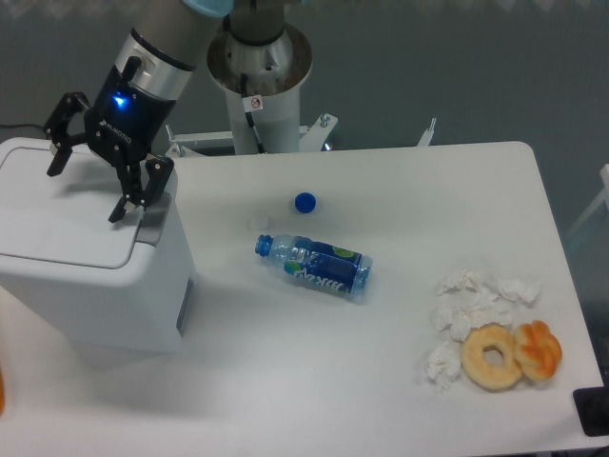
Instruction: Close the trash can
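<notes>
Pincer [88, 183] spread wide above the closed trash can [90, 262] at the desk's left edge.
Its black fingers [59, 129] were splayed and held nothing, poised over the flat white lid, one pair near the lid's far left side, the other by its right rim. The desk [400, 371] stretched open toward the right. A capped water bottle [314, 265] lay on its side near the middle, a round blue object [304, 202] apart beyond it, toward the far edge. Crumpled tissues [471, 303] and two doughnuts [512, 354] sat near the front right corner, the doughnuts touching each other.
</notes>
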Robot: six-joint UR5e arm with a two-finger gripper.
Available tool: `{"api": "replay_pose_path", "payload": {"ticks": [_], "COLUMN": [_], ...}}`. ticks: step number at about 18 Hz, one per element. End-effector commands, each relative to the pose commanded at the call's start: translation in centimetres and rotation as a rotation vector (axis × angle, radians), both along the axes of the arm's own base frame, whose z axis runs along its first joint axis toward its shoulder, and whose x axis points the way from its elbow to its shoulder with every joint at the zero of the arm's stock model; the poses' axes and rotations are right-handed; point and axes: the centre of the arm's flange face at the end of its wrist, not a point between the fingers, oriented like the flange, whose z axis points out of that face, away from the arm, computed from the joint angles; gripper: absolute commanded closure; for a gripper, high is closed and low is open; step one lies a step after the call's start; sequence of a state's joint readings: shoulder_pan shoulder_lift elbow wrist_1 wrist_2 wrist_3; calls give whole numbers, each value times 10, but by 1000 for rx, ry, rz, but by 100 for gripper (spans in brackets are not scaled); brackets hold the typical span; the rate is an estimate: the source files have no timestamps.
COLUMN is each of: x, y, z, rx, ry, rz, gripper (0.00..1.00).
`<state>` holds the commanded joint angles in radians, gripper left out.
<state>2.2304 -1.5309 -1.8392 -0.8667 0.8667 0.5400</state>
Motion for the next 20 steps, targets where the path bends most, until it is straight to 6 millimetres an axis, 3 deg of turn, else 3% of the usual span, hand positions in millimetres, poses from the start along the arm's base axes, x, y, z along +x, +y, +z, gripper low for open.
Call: {"api": "replay_pose_path", "payload": {"ticks": [11,16,20], "x": [0,-3,-39], "y": [-1,-2,-11], "z": [-4,26,49], "rx": [-3,41,75], "ry": [-6,29,62], "rz": [0,9,76], "gripper": [0,0,0]}}
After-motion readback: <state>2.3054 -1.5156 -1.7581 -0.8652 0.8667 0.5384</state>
